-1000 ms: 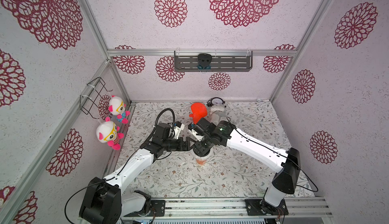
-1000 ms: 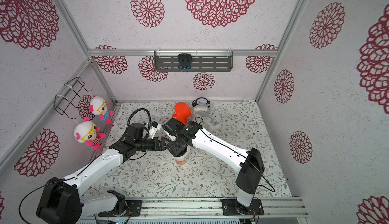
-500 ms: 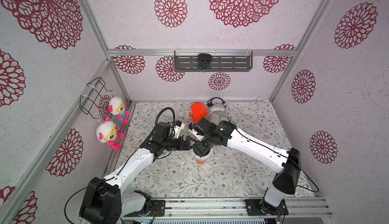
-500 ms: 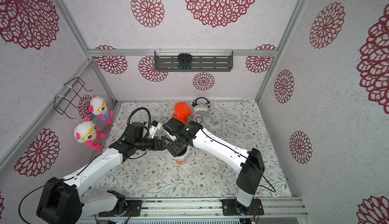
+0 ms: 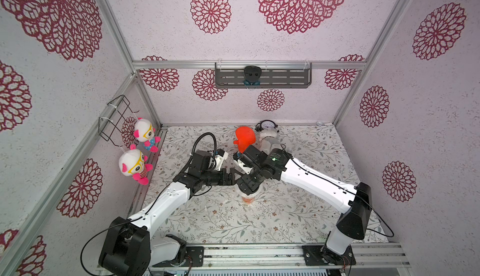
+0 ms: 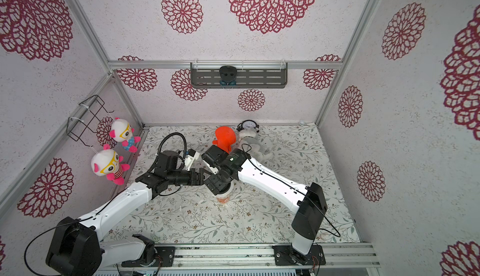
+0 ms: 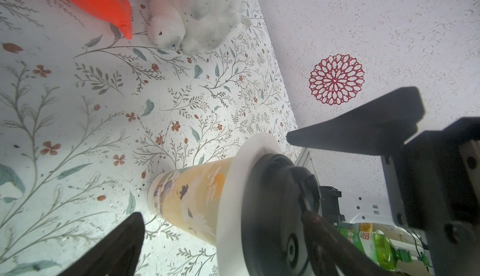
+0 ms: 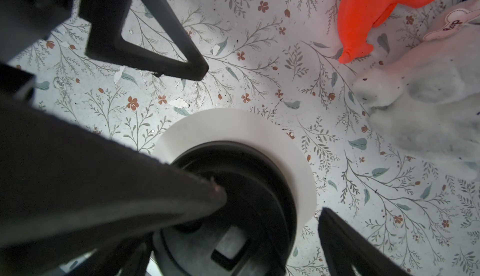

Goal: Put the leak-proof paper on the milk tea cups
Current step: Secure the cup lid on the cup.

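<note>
The floral worktop (image 5: 298, 217) is lying beneath both grippers. The left gripper (image 7: 214, 176) is hanging released beside the milk tea cup (image 7: 192, 199). Its jaws are standing wide apart with the cup's upper part between them, and neither finger is visibly pressing the wall. The right gripper (image 8: 272, 203) is hovering directly above the cup's top, also released. Its jaws are straddling the top, and one finger (image 8: 130, 178) is reaching across it, though contact cannot be told.

The cup is standing upright on the worktop under the right gripper. In both top views only its orange lower part (image 5: 248, 200) (image 6: 224, 199) is showing below that gripper.

The leak-proof paper (image 7: 231, 184) is lying across the cup's mouth, its white edge sticking out all round. The black lid (image 7: 270, 209) is sitting on the paper, nearest the right gripper.
</note>
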`<state>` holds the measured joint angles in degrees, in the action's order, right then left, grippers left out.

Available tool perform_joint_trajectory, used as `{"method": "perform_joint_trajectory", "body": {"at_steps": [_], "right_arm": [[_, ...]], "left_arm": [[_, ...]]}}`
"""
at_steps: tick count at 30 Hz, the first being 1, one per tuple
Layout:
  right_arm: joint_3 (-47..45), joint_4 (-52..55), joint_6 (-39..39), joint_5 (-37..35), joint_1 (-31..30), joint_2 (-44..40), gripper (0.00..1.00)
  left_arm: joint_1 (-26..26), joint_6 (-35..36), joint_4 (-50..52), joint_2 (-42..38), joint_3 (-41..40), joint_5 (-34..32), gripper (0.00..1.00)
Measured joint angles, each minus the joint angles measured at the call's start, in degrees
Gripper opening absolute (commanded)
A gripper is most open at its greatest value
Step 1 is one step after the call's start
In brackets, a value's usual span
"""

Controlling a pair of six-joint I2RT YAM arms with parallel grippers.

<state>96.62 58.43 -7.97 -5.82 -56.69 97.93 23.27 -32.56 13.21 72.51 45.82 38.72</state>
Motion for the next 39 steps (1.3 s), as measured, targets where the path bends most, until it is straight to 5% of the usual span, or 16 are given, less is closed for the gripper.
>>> {"method": "perform_joint_trajectory", "body": {"at_steps": [19,30,39], "right_arm": [[-0.8,-0.9,0.4,-0.4,0.0,-3.4,0.99],[-16.6,-11.3,-1.4,0.3,1.4,-16.8,0.99],[-21.8,-17.9,-2.7,3.9,4.6,-19.2,0.98]], "left_arm": [[0.0,0.0,0.0,0.0,0.0,-0.7,0.97],[0.0,-0.9,-0.5,-1.5,0.0,-2.4,0.98],[-0.1,-1.1,-0.4,-2.1,0.2,-4.2,0.98]]}}
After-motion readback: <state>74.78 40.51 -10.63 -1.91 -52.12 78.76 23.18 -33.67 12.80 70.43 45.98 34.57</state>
